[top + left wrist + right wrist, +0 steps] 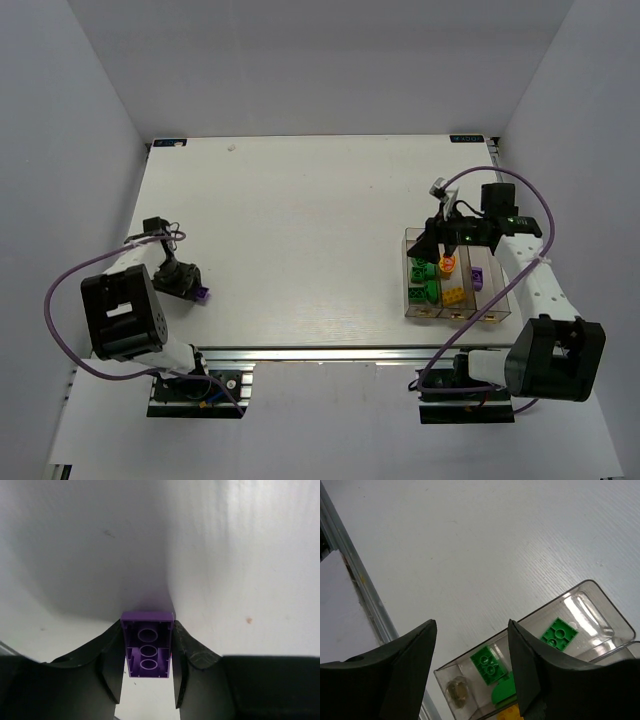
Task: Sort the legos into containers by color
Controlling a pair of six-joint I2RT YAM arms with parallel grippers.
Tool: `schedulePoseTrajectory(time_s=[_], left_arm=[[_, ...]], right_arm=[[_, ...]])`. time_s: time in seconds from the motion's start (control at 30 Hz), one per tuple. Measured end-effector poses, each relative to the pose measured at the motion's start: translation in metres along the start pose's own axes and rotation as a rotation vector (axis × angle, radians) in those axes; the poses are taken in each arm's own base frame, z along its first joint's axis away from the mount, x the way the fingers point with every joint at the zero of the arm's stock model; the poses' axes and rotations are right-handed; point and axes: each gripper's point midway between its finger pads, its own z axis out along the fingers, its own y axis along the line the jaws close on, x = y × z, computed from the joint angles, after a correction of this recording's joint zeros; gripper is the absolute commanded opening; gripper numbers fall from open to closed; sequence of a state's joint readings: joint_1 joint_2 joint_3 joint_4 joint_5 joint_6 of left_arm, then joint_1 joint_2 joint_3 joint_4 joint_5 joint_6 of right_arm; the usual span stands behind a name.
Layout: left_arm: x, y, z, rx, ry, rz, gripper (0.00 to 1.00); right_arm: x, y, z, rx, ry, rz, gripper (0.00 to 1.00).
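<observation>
My left gripper is low over the table at the left, shut on a flat purple lego. In the left wrist view the lego sits underside up between the gripper's two fingers. My right gripper is open and empty above the containers, a row of three clear bins at the right. The left bin holds green legos, the middle one a yellow lego and an orange rounded one, the right one a purple lego. The right wrist view shows the open gripper over green legos.
The table's near edge has a metal rail with both arm bases on it. White walls stand close on the left, right and back. The right arm's purple cable loops above the bins.
</observation>
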State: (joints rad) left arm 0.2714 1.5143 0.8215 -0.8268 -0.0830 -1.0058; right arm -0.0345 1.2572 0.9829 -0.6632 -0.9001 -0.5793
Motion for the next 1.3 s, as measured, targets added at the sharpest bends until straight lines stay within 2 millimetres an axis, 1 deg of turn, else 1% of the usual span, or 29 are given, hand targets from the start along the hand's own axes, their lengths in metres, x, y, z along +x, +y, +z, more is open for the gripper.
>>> schedulePoseTrajectory(time_s=[0.07, 0.1, 0.13, 0.2, 0.27, 0.33, 0.4, 0.47, 0.53, 0.63, 0.73, 0.83, 0.93, 1.0, 1.13, 1.17, 1.3], left_arm=[[0.006, -0.012, -0.005, 0.063, 0.030, 0.014, 0.00], [0.012, -0.022, -0.009, 0.120, 0.049, 0.025, 0.00], [0.019, -0.033, -0.014, 0.192, 0.071, 0.037, 0.00], [0.036, -0.052, -0.023, 0.317, 0.116, 0.070, 0.00], [0.061, -0.067, -0.032, 0.416, 0.175, 0.118, 0.00], [0.086, -0.079, -0.041, 0.482, 0.231, 0.173, 0.00], [0.110, -0.092, -0.052, 0.544, 0.271, 0.238, 0.00], [0.132, -0.105, -0.065, 0.589, 0.307, 0.300, 0.00], [0.150, -0.121, -0.080, 0.632, 0.325, 0.358, 0.00], [0.170, -0.149, -0.106, 0.702, 0.337, 0.422, 0.00], [0.188, -0.169, -0.128, 0.760, 0.347, 0.462, 0.00], [0.204, -0.179, -0.138, 0.779, 0.369, 0.478, 0.00], [0.222, -0.180, -0.135, 0.756, 0.401, 0.490, 0.00], [0.232, -0.180, -0.129, 0.733, 0.420, 0.497, 0.00], [0.250, -0.184, -0.122, 0.698, 0.450, 0.511, 0.00], [0.254, -0.186, -0.123, 0.699, 0.455, 0.515, 0.00], [0.263, -0.194, -0.134, 0.723, 0.463, 0.529, 0.00]], right_arm=[[-0.001, 0.009, 0.004, -0.025, 0.010, 0.014, 0.58], [-0.001, 0.015, 0.008, -0.044, 0.019, 0.033, 0.53], [-0.002, 0.022, 0.012, -0.061, 0.030, 0.053, 0.53], [-0.004, 0.039, 0.026, -0.111, 0.061, 0.120, 0.53], [-0.006, 0.054, 0.043, -0.166, 0.094, 0.179, 0.56], [-0.007, 0.065, 0.060, -0.210, 0.131, 0.254, 0.65], [-0.011, 0.071, 0.076, -0.238, 0.166, 0.318, 0.71], [-0.020, 0.074, 0.092, -0.257, 0.192, 0.367, 0.75], [-0.034, 0.076, 0.109, -0.264, 0.204, 0.385, 0.78], [-0.054, 0.082, 0.130, -0.263, 0.210, 0.385, 0.80], [-0.064, 0.092, 0.145, -0.247, 0.218, 0.397, 0.82], [-0.066, 0.103, 0.153, -0.234, 0.229, 0.420, 0.82], [-0.066, 0.104, 0.159, -0.203, 0.232, 0.440, 0.82], [-0.065, 0.103, 0.162, -0.178, 0.231, 0.450, 0.81], [-0.064, 0.096, 0.171, -0.134, 0.236, 0.468, 0.74], [-0.063, 0.094, 0.174, -0.124, 0.237, 0.470, 0.71], [-0.060, 0.085, 0.182, -0.086, 0.243, 0.468, 0.67]])
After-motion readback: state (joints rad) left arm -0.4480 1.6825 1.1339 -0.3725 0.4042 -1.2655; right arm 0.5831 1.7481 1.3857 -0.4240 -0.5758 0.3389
